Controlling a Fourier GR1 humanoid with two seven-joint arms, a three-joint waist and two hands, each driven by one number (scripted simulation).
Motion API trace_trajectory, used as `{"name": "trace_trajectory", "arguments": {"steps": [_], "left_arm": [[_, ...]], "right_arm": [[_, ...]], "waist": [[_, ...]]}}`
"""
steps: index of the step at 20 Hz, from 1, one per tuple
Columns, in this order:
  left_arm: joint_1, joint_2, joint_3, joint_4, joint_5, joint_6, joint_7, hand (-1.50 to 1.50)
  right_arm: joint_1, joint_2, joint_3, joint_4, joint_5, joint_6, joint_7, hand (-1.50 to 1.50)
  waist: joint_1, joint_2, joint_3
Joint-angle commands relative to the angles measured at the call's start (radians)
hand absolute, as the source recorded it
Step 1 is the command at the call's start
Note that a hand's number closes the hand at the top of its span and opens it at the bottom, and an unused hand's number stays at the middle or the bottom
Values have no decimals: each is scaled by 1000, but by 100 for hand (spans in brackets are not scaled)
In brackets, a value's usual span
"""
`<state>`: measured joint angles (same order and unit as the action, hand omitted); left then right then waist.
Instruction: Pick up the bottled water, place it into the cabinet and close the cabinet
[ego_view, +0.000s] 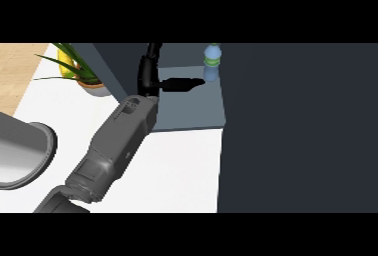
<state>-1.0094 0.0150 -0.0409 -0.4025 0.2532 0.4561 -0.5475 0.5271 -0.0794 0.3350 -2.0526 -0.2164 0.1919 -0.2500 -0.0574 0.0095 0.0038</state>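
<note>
1. One hand (168, 84) shows in the head view, at the end of a grey forearm (111, 150) that comes up from the lower left; which arm it is I cannot tell.
2. Its fingers (188, 83) stretch straight toward 12 o'clock and hold nothing.
3. The bottled water (212, 62) stands upright inside the cabinet (188, 112), at its back right corner.
4. From the hand, the bottle is at about 2 o'clock, just beside the thumb tip; whether they touch I cannot tell.
5. The dark cabinet door (295, 125) stands at 3 o'clock from the bottle.
6. On the white tabletop (177, 170), a potted plant (77, 70) is at 9 o'clock from the hand, and a grey round basin (22, 155) lies at 8 o'clock.
</note>
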Motion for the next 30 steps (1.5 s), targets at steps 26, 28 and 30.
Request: {"name": "trace_trajectory", "arguments": {"steps": [26,28,30], "left_arm": [[578,30,-230,-897,117,-178,190,-150],[686,39,-271,-1028,102,-160,204,-150],[740,41,-314,-1187,92,-128,282,-150]], "right_arm": [[54,18,74,-107,54,-106,82,-150],[126,0,82,-87,59,-77,2,-150],[84,-19,37,-101,13,-73,56,-150]], "waist": [[94,-23,-4],[84,-24,-3],[80,-19,-3]]}}
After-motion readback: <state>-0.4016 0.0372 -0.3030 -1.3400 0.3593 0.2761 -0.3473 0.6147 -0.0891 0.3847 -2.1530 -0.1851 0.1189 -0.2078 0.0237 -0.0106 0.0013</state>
